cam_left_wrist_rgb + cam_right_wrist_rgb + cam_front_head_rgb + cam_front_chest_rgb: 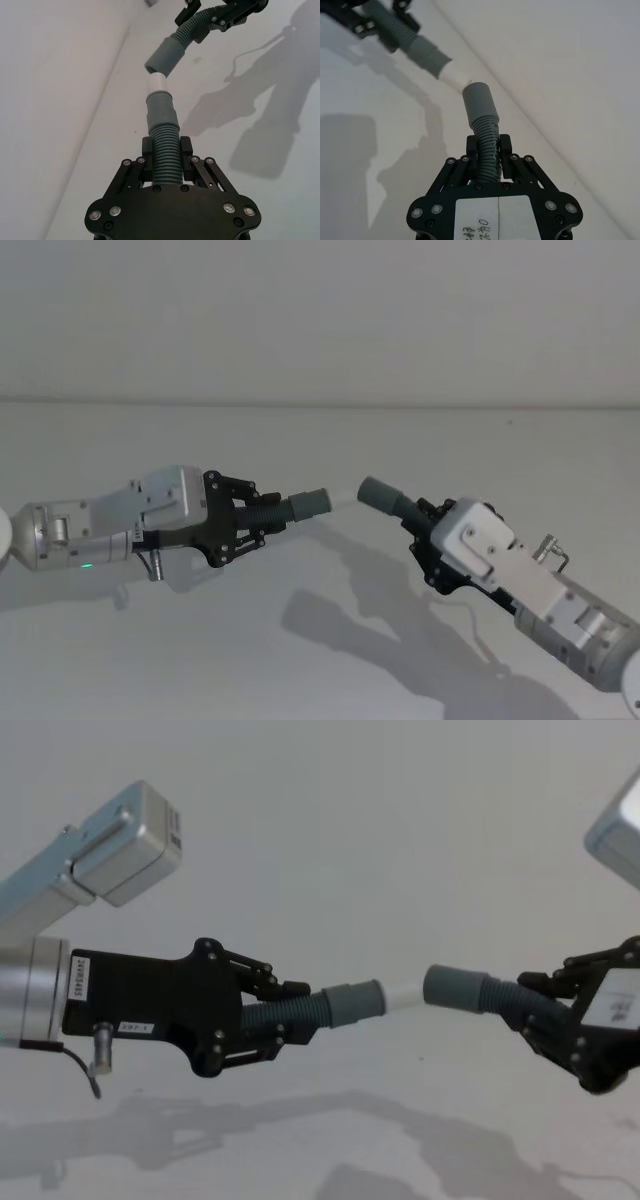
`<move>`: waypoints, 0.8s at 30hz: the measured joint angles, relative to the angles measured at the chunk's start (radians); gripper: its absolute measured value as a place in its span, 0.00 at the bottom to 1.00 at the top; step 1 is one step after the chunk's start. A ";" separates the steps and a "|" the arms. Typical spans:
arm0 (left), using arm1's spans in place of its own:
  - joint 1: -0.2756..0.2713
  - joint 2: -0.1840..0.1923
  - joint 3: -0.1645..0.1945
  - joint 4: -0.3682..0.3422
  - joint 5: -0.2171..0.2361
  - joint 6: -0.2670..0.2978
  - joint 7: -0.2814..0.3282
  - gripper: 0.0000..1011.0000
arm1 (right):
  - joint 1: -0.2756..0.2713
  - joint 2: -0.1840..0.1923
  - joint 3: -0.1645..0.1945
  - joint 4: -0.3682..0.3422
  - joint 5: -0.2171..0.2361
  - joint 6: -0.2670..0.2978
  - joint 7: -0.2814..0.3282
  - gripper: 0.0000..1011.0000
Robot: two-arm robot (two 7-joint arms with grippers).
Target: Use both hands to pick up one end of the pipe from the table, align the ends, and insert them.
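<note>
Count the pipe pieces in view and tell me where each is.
2. The white-tipped piece is clamped in the left pincer; the other piece is clamped in the right pincer, both held above the table, facing each other.

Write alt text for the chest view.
The left pincer holds a ribbed hose whose white tip nearly meets the collar of the second hose held by the right pincer, not yet inserted. Both hang above a white table.
</note>
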 joint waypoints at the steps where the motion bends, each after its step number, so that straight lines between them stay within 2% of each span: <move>1: -0.003 0.002 0.001 0.001 0.004 -0.011 -0.004 0.30 | 0.002 0.007 -0.002 -0.001 -0.004 -0.004 0.008 0.25; 3: -0.005 0.003 0.002 0.003 0.007 -0.021 -0.007 0.30 | 0.011 0.038 -0.010 -0.008 -0.022 -0.016 0.041 0.25; 9: -0.013 0.008 0.005 0.005 0.016 -0.050 -0.018 0.30 | 0.027 0.090 -0.022 -0.022 -0.051 -0.030 0.099 0.25; 12: -0.015 0.009 0.006 0.006 0.019 -0.060 -0.021 0.30 | 0.035 0.127 -0.028 -0.034 -0.072 -0.036 0.139 0.25; 20: -0.020 0.012 0.008 0.008 0.024 -0.077 -0.027 0.30 | 0.039 0.182 -0.027 -0.055 -0.098 -0.047 0.181 0.25; 24: -0.021 0.013 0.008 0.008 0.026 -0.083 -0.029 0.30 | 0.030 0.203 -0.012 -0.066 -0.103 -0.050 0.186 0.25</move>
